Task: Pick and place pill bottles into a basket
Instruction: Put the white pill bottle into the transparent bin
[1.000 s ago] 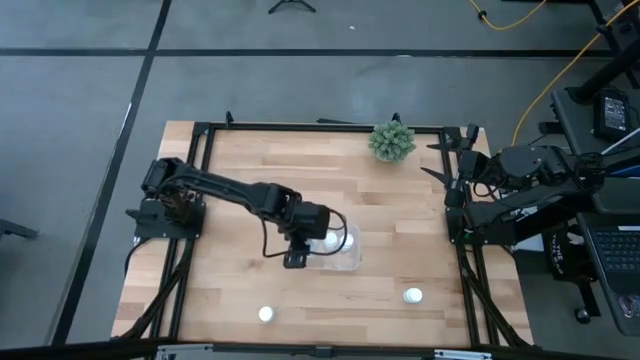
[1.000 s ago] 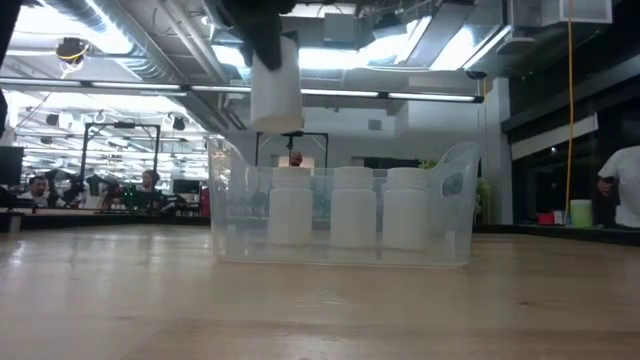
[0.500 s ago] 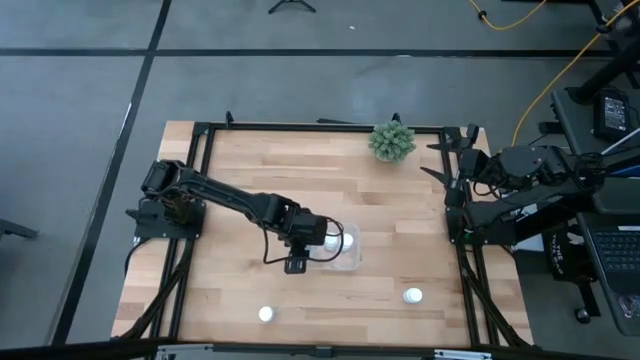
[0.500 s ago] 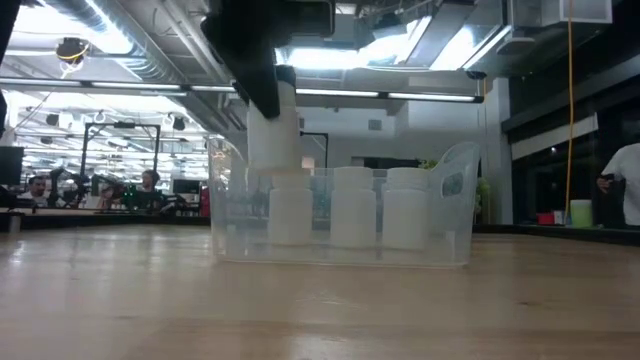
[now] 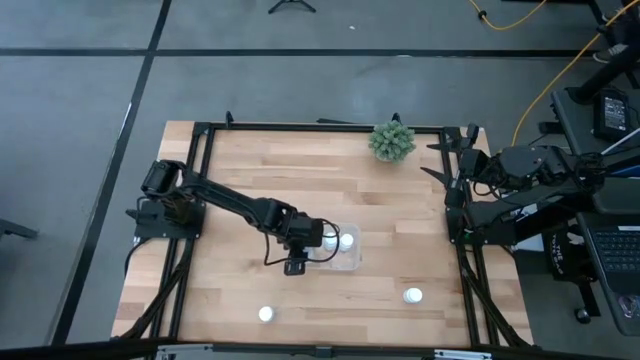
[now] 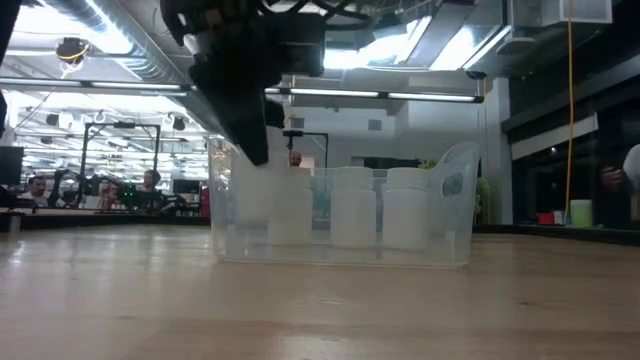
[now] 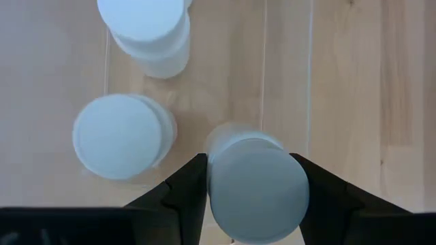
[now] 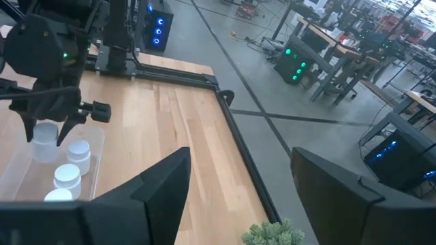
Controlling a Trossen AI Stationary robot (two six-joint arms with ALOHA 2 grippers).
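The clear basket [image 5: 355, 262] stands near the table's middle; in the low view [image 6: 452, 205] it holds three upright white pill bottles [image 6: 352, 205]. My left gripper [image 5: 318, 240] is over the basket's left end, shut on a fourth bottle [image 7: 257, 187] that is down inside the basket. Two more bottles stand on the table near its front edge, one on the left [image 5: 265, 314] and one on the right [image 5: 412, 296]. My right gripper [image 8: 238, 204] waits open and empty at the table's right edge. My left gripper pinches the bottle's upper part, around the cap [image 7: 218, 178], between its two fingers. The fingers come from above, pointing down. The bottle is upright with its body inside the basket beside the other bottles [image 7: 122, 136]. Whether its bottom rests on the basket floor, I cannot tell.
A spiky green plant [image 5: 392, 141] stands at the table's far edge, right of middle. A black frame [image 5: 205, 135] runs around the tabletop. Bare wood lies left of the basket and between the two loose bottles.
My left gripper has gone down with the bottle, from above the basket's rim into the basket. The bottle has stayed upright in the shut fingers. The bottles in the basket have not moved.
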